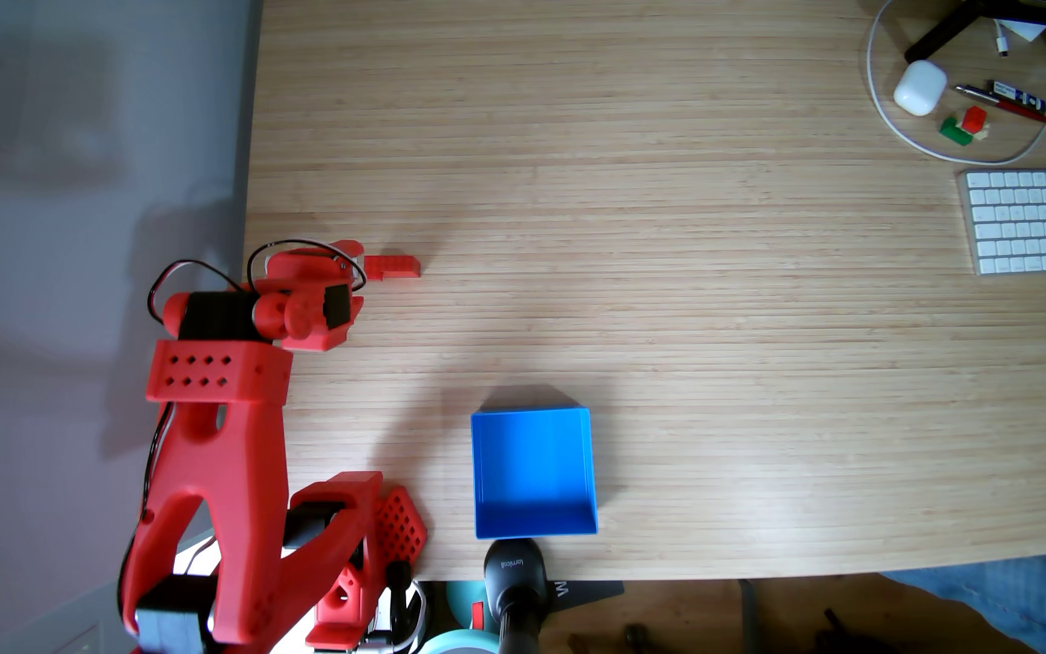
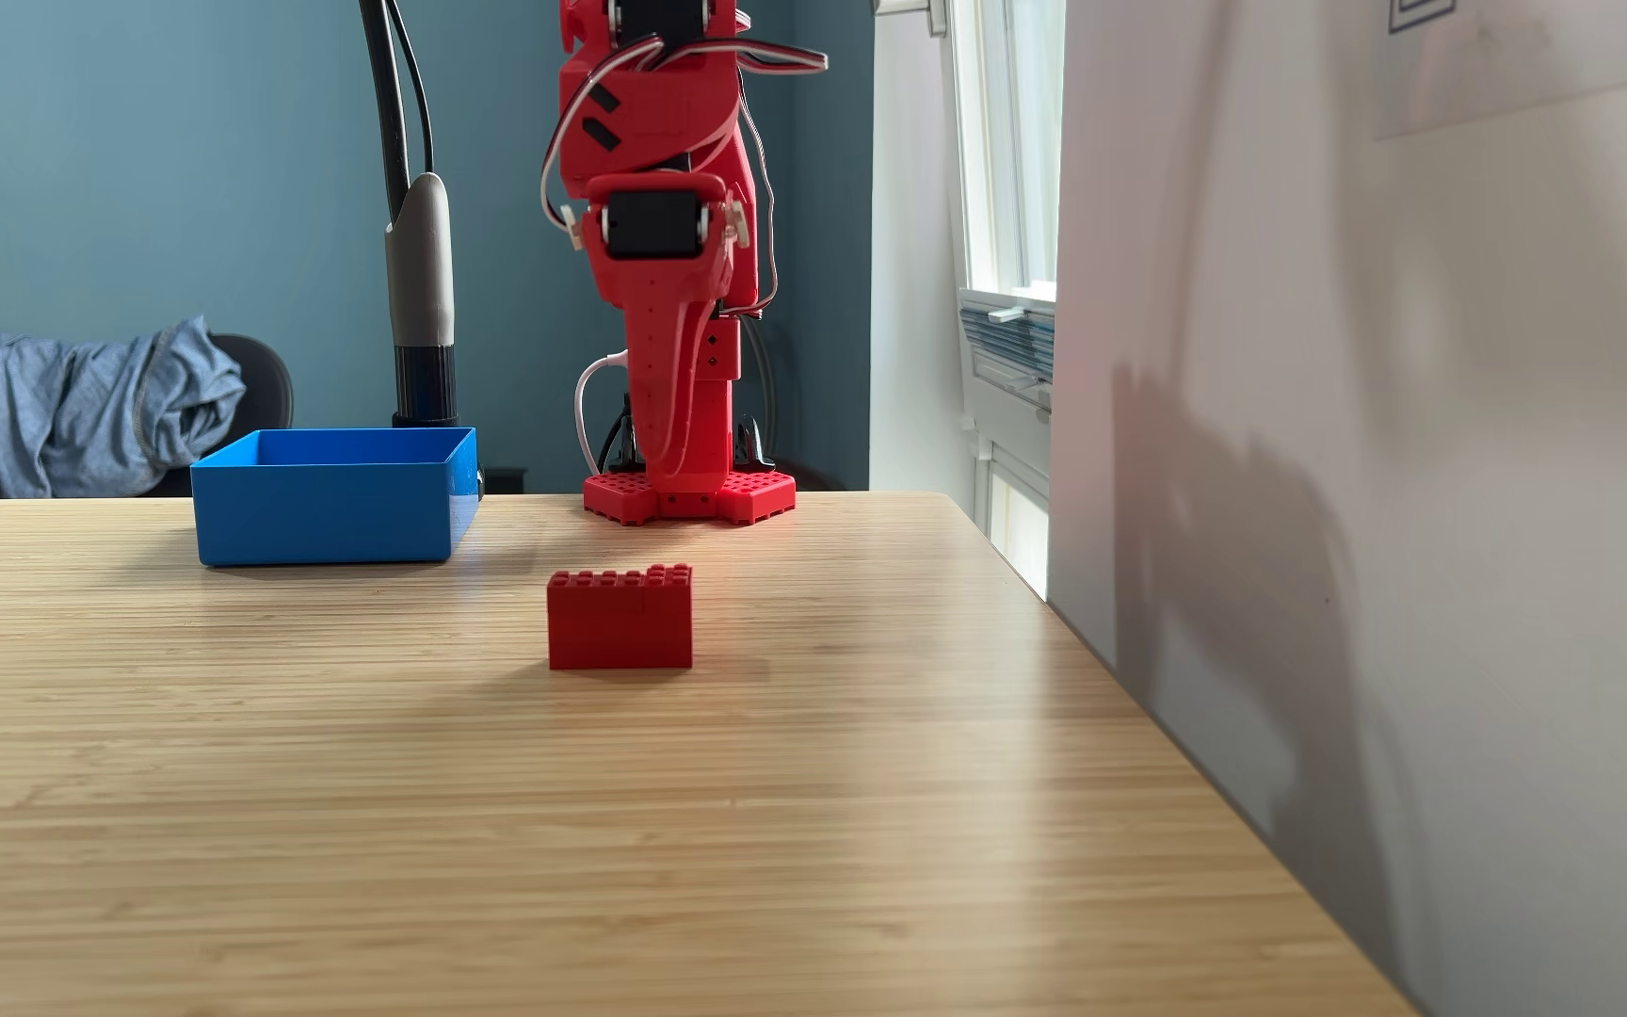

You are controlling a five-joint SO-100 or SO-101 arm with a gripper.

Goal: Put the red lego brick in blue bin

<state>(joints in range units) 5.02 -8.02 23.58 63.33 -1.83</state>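
Pale striped wooden worktop (image 1: pixel 696 314), teal wall (image 2: pixel 154 196) behind. Red lego brick (image 2: pixel 620 618) mid-surface; blue bin (image 2: pixel 330 504) far left. Claw (image 2: pixel 682 430) pointing down, partly open.

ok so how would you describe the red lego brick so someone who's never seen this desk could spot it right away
On the wooden table, look just past the tip of the red robot arm, away from the blue bin. The red lego brick stands there alone, small and studded with a notch in one side. The other red block is tiny, joined to a green one beside the keyboard.
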